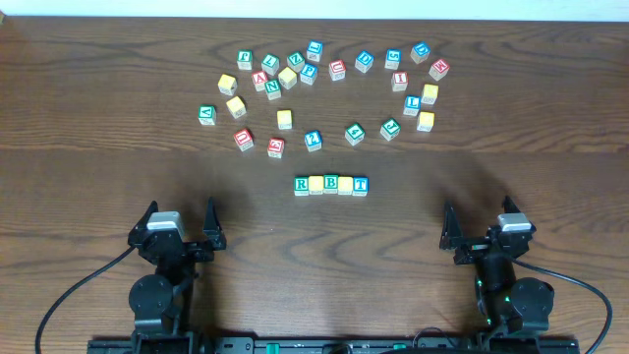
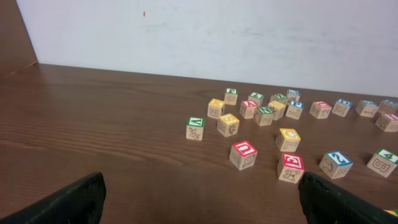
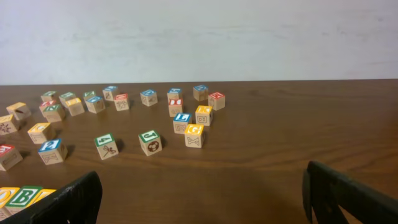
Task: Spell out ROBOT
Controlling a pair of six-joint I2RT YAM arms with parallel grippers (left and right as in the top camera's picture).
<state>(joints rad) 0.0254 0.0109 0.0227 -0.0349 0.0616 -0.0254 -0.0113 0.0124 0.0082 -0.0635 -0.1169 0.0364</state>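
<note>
1. Looking down from overhead, I see the dark wooden table (image 1: 98, 118) filling the frame, with both arms parked at its near edge.
2. Loose letter blocks (image 1: 337, 70) lie scattered in a wide band across the far middle of the table, well apart from either claw.
3. My left arm (image 1: 157, 285) sits folded at the near left with its wrist pointing toward the far side. The right arm (image 1: 511, 295) mirrors that pose at the near right.
4. On the left gripper (image 1: 181, 210) the two black fingers (image 2: 68, 202) are spread wide. In its wrist view they sit at opposite bottom corners with only bare wood between them, so it holds nothing.
5. On the right gripper (image 1: 478, 208) the fingers (image 3: 348, 193) are splayed just as wide, and nothing is between them.
6. The word row (image 1: 331, 184) of five touching blocks lies at the table's middle, between the two arms and a little farther out than the fingertips, nearer to me than the scatter.
7. From left to right it shows a green R block (image 1: 302, 184), a yellow block (image 1: 316, 184), a green B block (image 1: 331, 182), a second yellow block (image 1: 346, 185) and a blue T block (image 1: 361, 184).
8. I cannot read the yellow faces from overhead. The right wrist view cuts off the row at its bottom left corner, and there an O stands just left of the B.
</note>
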